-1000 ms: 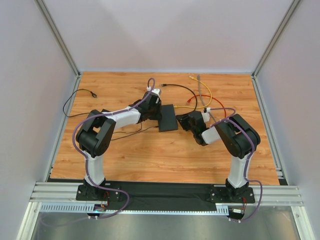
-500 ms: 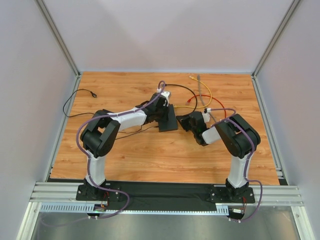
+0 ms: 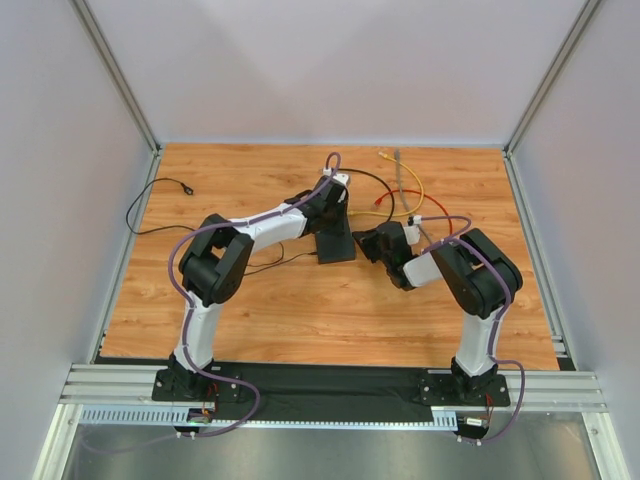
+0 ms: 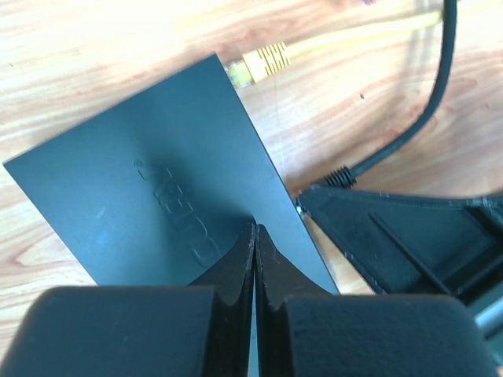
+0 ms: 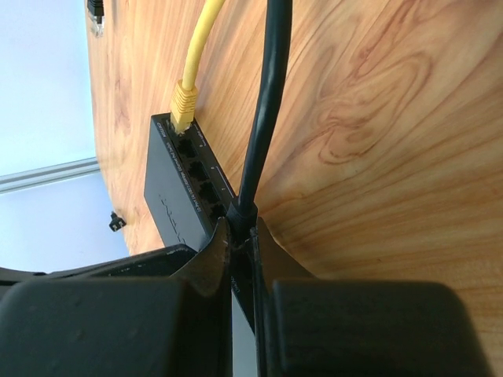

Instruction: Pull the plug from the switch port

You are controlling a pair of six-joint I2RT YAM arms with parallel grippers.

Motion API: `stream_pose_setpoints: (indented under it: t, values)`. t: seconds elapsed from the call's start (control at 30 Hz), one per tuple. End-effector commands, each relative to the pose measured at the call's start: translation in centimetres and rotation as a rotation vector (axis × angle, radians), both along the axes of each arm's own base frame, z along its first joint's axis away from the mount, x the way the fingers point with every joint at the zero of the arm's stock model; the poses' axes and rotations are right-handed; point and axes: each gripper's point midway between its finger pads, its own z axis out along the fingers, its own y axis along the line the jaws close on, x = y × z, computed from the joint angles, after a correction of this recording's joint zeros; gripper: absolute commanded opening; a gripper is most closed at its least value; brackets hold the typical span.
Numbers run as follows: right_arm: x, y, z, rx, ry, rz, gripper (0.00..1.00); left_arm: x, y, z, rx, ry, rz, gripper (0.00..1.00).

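The switch [image 3: 336, 238] is a flat black box lying mid-table. It also shows in the left wrist view [image 4: 157, 196] and in the right wrist view [image 5: 169, 196], with its socket row facing right. My left gripper [image 3: 331, 213] is shut and empty, its tips [image 4: 255, 229] down on the switch's top face. My right gripper [image 3: 366, 243] is shut on the black plug [image 5: 242, 218] at the near end of the socket row. The black cable [image 5: 267, 94] runs away from it. A yellow plug [image 5: 183, 100] sits in the far socket.
Yellow, red and grey cables [image 3: 400, 185] lie loose at the back right of the table. A thin black lead [image 3: 160, 190] curls at the back left. Another thin black lead [image 3: 270, 263] runs under my left arm. Grey walls enclose the table on three sides.
My left arm has swung right from beside the switch's left edge and now has its shut tips on the switch's middle. The right arm and the switch have not moved.
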Motion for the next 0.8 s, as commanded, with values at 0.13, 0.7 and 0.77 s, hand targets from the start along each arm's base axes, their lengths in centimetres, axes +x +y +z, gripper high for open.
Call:
stream_pose_setpoints:
  t: [0.13, 0.7, 0.77]
  values:
    - [-1.8, -3.1, -3.9, -0.183, 0.146, -0.066, 0.0, -3.1, 4.2, -6.9, 0.21, 0.205, 0.071, 0.0]
    - [-0.2, -4.5, -2.4, -0.113, 0.064, -0.08, 0.0, -3.1, 4.9, -7.1, 0.237, 0.198, 0.105, 0.0]
    - [-0.3, -4.8, -2.3, -0.104, 0.038, -0.071, 0.0, -3.1, 5.0, -7.1, 0.239, 0.199, 0.105, 0.0]
